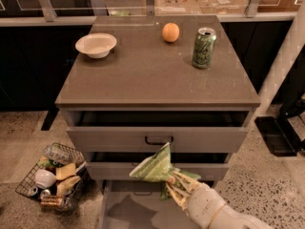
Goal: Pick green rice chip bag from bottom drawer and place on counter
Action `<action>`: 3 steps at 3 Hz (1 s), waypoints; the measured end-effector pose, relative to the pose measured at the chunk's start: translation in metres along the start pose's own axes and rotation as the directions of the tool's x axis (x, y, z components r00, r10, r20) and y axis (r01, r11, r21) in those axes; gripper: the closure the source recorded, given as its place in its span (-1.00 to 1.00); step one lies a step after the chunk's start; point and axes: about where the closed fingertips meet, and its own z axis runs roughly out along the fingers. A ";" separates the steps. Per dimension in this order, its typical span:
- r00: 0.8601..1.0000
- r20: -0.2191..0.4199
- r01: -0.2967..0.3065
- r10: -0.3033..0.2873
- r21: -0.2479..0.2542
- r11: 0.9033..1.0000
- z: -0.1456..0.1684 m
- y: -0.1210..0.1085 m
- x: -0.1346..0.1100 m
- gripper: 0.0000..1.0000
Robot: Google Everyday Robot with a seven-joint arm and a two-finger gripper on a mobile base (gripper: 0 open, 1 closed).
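Low in the frame, right of centre, the gripper [175, 187] is clamped on the green rice chip bag [153, 167], its pale fingers [177, 194] pinching what looks like the bag's lower right end, though the exact grip is hard to make out against the crumpled foil. The white forearm runs off toward the bottom right corner.

The bag is held in the air, tilted, with its pointed upper tip up by the lower edge of the top drawer [157, 138] and its body in front of the middle drawer [112, 170]. It hangs above the bottom drawer [138, 211], which is pulled out, with a dark shadow on its pale floor. The top and middle drawers stand slightly open too.

Above them, the counter [143, 75] carries a white bowl [96, 44] at the back left, an orange [170, 32] near the back centre and a green drink can [203, 47] to its right, all well apart. On the speckled floor left of the cabinet sits a wire basket [28, 185] full of mixed items.
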 end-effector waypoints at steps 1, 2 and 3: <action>0.998 0.044 0.039 -0.041 0.028 0.999 0.006 -0.046 -0.041 1.00; 0.995 0.080 0.061 -0.064 0.039 0.997 0.015 -0.084 -0.082 1.00; 0.992 0.093 0.082 -0.083 0.024 0.996 0.030 -0.109 -0.123 1.00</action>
